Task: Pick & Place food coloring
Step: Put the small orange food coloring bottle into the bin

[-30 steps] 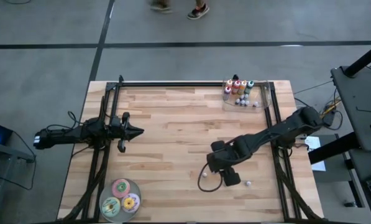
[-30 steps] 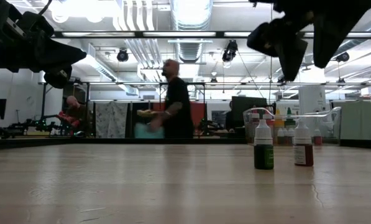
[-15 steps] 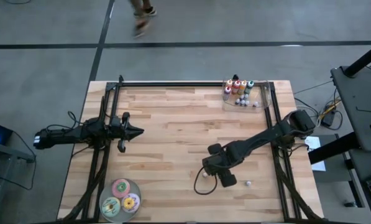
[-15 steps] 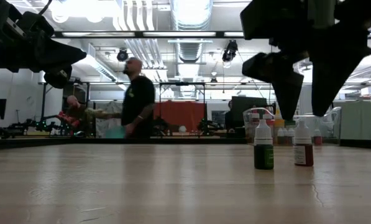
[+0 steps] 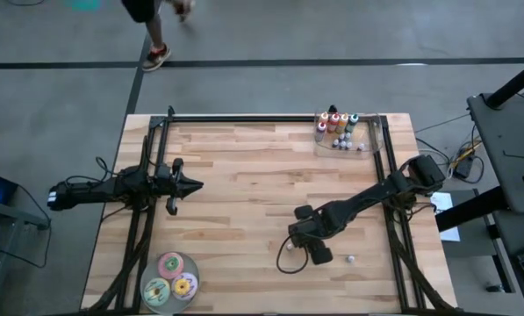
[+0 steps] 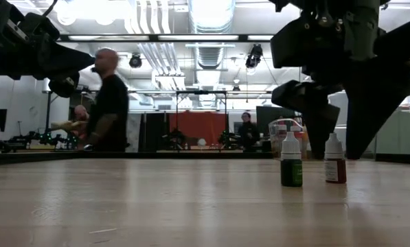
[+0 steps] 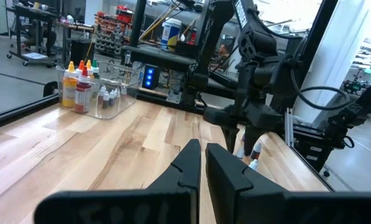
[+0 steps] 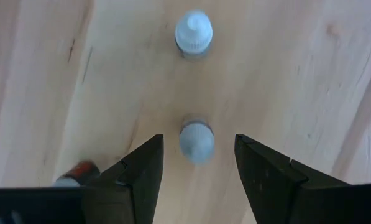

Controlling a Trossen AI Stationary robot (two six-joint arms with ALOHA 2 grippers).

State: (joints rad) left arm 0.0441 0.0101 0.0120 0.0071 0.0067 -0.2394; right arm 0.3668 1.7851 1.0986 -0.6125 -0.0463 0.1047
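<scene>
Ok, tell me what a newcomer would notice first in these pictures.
The right gripper hangs open over the near right part of the table, its fingers either side of a small white-capped bottle, with a second bottle just beyond. A clear tray of bottles sits at the far right corner, and the left gripper waits shut at the left side.

person (image 5: 147,26) cut off, bottle colours readable

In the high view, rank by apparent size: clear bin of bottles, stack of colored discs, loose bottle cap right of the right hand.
1. Clear bin
2. Colored discs, slightly smaller
3. Loose bottle cap, a speck
</scene>
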